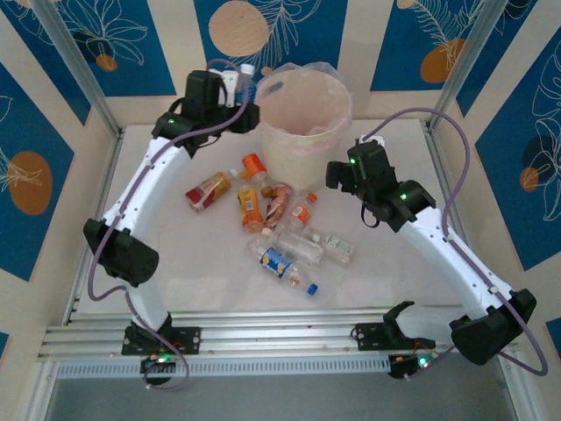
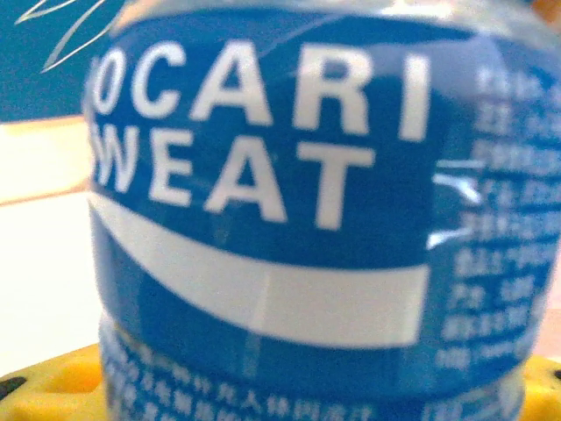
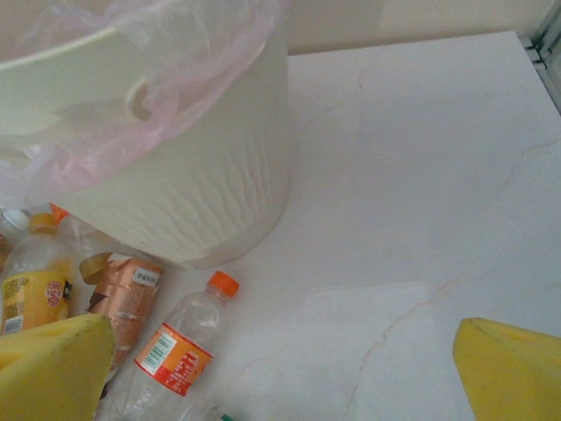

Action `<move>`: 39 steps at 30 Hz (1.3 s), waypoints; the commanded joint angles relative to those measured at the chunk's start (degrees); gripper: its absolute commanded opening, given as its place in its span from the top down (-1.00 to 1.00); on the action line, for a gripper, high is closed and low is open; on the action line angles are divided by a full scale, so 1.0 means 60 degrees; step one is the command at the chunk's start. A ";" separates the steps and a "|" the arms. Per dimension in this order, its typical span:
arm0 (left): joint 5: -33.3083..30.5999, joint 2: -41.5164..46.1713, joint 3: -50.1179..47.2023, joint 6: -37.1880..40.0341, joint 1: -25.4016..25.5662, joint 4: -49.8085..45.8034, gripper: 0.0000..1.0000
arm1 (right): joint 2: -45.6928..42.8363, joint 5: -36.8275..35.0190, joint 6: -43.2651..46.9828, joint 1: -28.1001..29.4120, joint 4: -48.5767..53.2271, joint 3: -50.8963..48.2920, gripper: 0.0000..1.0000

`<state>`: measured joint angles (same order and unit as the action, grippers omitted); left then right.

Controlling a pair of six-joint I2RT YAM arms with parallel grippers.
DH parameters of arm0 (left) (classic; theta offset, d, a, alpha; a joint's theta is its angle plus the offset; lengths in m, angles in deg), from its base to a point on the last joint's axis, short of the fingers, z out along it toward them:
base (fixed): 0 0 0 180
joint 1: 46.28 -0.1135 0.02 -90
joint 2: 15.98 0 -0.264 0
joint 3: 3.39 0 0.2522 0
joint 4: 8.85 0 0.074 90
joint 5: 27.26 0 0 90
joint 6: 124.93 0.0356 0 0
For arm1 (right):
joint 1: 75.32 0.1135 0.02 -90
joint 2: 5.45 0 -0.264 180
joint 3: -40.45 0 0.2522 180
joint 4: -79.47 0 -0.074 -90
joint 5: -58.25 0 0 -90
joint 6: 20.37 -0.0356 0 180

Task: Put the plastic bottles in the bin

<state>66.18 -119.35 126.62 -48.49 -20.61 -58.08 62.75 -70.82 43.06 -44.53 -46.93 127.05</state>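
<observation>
left gripper (image 1: 242,95): pinching a blue-label bottle (image 2: 263,219), held high just beside the bin's left rim, not yet over the mouth.
right gripper (image 3: 280,373): fingers spread wide with nothing between them, hovering near the bin's right side above the table (image 1: 412,263).
bin (image 1: 298,153): upright at the far middle of the table; contents cannot be told.
loose bottles (image 1: 276,219): about ten, lying clustered in front of the bin.
progress: judged early; one bottle near release, the cluster left to clear.
</observation>
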 commanded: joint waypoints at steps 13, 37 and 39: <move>0.0583 -0.3753 0.5057 0.0041 0.0892 0.1396 -0.08 | -0.0440 -0.0025 -0.0683 0.0080 -0.0166 -0.0557 -0.99; 0.1289 -0.5579 0.5659 0.0403 0.0892 0.1660 -0.48 | -0.0153 0.0070 -0.0699 0.0099 -0.0121 -0.0516 -0.98; 0.1258 -0.5583 0.5660 0.0411 0.0893 0.1670 -0.49 | -0.0103 0.0074 -0.0712 0.0099 -0.0126 -0.0496 -0.99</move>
<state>73.07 -152.07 158.31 -46.79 -15.71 -48.76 61.73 -70.34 40.02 -44.25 -46.93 124.15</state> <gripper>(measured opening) 0.743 0.993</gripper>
